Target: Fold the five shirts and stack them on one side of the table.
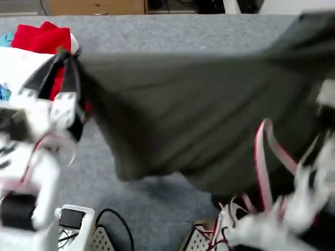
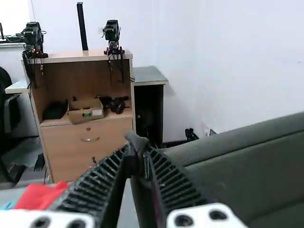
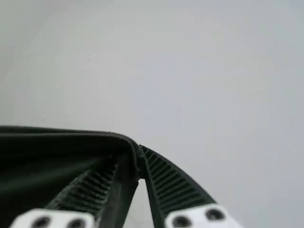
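Wooden cabinet (image 2: pixel 78 142) against a white wall (image 2: pixel 228 61). Cardboard box (image 2: pixel 85 110) sits on its open shelf, with a drawer (image 2: pixel 88 140) below. On top are two black gadgets (image 2: pixel 112 32) and a tall black post (image 2: pixel 82 26). Dark lower unit (image 2: pixel 148 109) stands just beside.

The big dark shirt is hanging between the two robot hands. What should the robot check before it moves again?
1. Left gripper pinching the dark shirt: ok, shut on a corner.
2. Right gripper pinching the shirt: ok, shut on its edge.
3. Top edge pulled out between the grippers: ok.
4. Bottom edge lifted off the table: cannot tell.
5. Cloth free of twists: cannot tell.
6. Red shirt out of the way: cannot tell; the left gripper is right by it.
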Action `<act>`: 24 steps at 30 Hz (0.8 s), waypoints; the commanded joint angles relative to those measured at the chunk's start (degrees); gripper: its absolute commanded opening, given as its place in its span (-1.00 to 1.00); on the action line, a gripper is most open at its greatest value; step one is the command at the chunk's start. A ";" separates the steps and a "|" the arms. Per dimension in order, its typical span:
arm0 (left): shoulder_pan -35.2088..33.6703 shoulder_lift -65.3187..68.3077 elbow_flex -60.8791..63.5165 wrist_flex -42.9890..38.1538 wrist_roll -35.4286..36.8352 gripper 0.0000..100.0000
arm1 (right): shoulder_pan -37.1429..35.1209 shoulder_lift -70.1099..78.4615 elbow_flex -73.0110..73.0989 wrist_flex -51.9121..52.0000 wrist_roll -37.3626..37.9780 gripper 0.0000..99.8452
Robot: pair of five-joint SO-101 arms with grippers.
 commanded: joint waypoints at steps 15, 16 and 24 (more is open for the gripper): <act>-3.96 45.32 -6.33 -40.00 7.21 -0.96 | -10.68 27.65 37.14 -42.55 2.55 -1.00; -3.96 47.16 -9.23 -40.00 8.09 -0.96 | -11.21 29.85 34.59 -42.37 2.55 -1.00; -3.43 54.46 -26.90 -37.63 8.26 -0.96 | -12.09 45.05 9.63 -33.85 -0.35 -1.00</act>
